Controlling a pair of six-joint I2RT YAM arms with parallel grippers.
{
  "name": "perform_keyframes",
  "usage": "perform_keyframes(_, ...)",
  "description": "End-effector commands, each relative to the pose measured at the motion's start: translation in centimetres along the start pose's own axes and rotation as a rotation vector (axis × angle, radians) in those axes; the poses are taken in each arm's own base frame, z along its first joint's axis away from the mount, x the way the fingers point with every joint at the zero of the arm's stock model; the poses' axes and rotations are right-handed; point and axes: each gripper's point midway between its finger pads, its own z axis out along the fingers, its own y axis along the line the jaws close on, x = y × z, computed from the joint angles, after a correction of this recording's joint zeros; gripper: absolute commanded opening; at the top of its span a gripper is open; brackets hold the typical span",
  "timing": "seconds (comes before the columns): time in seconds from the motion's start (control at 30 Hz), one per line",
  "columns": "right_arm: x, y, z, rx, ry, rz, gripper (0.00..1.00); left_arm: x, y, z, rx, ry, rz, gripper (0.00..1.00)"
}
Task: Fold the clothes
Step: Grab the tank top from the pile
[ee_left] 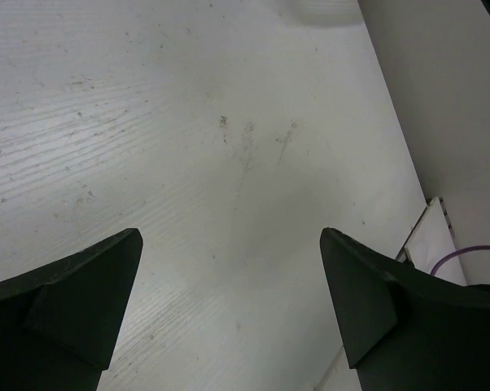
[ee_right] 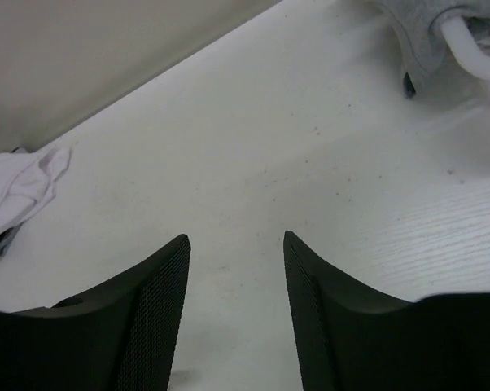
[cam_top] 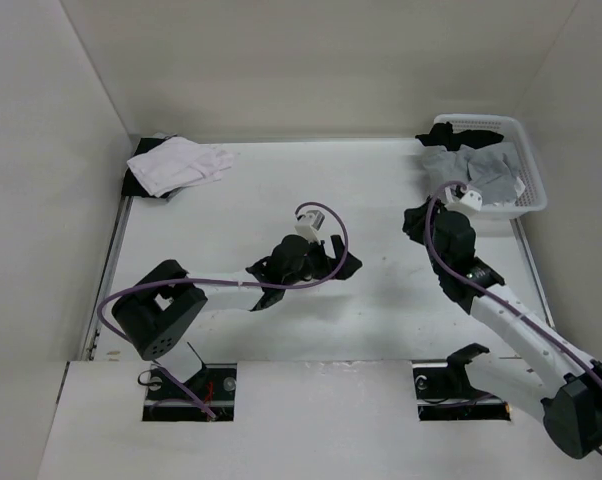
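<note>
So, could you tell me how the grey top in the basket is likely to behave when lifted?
Probably floppy: the grey top lies crumpled and sags over the rim of the white basket. It looks thin, so likely light, and may drag the black garment beside it.

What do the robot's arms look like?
The left arm and right arm are white tubes with chunky black joints. A purple cable loops along each, and a small white camera block sits by each wrist. The left gripper and right gripper each have two black wedge-shaped fingers.
</note>
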Motion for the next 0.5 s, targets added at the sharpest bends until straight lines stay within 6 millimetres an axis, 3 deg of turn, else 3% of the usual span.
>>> perform_keyframes(0.0,-4.2,1.2,1.1,0.001,-0.088,0.004,0.31,-1.5,-1.9,-0.1,0.080,-0.052,0.017,0.94)
perform_keyframes(0.13,-6.9,0.2,3.3,0.056,-0.133,0.010,0.16,-1.5,-1.8,-0.4,0.100,-0.073,0.024,0.92)
perform_keyframes(0.27,-9.7,-1.2,6.0,0.102,-0.170,0.024,0.14,-1.8,-1.8,-0.7,0.119,-0.095,0.047,0.88)
perform_keyframes(0.33,-12.8,-4.6,8.6,0.217,-0.222,0.023,0.08,-1.9,-1.9,-0.8,0.124,-0.102,0.074,0.74)
perform_keyframes(0.37,-14.4,-6.6,10.0,0.277,-0.242,0.034,0.05,-2.0,-1.9,-0.9,0.126,-0.108,0.089,0.61)
perform_keyframes(0.4,-14.8,-7.1,10.3,0.293,-0.245,0.038,0.04,-1.9,-2.0,-0.9,0.127,-0.109,0.092,0.55)
perform_keyframes(0.43,-16.2,-9.1,11.7,0.349,-0.259,0.051,0.03,-2.0,-2.1,-1.1,0.131,-0.114,0.099,0.38)
perform_keyframes(0.47,-17.7,-12.0,13.5,0.425,-0.276,0.069,0.03,-1.9,-2.0,-1.2,0.130,-0.114,0.104,0.27)
